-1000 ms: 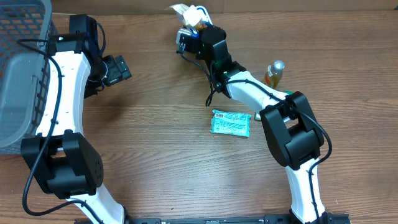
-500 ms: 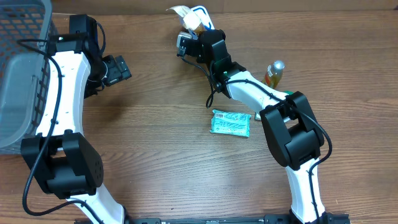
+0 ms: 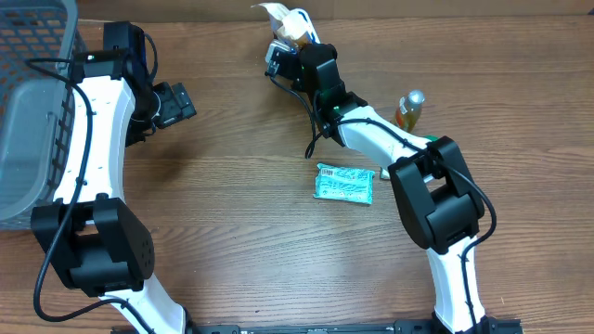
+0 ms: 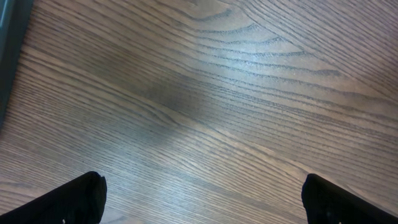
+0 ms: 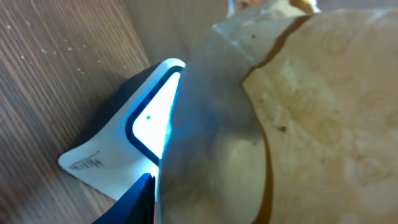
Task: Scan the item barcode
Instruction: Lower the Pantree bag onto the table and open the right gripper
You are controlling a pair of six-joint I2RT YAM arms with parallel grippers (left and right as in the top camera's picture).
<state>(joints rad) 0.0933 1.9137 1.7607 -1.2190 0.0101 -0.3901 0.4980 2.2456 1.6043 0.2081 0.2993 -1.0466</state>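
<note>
Arms: two, left arm [image 3: 93, 121] and right arm [image 3: 371, 134]
Basket [image 3: 37, 37], far left: one
Teal packet [image 3: 344, 184], centre: one
Bottle [image 3: 408, 109], right: one
Wrapped item [image 5: 298, 124], far: one
Scanner [image 5: 134, 143], far: one

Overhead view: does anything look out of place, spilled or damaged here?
Nothing stands out. The right end effector holds a tan wrapped item at the lit scanner. The teal packet lies flat on the table, and nothing is spilled.
</note>
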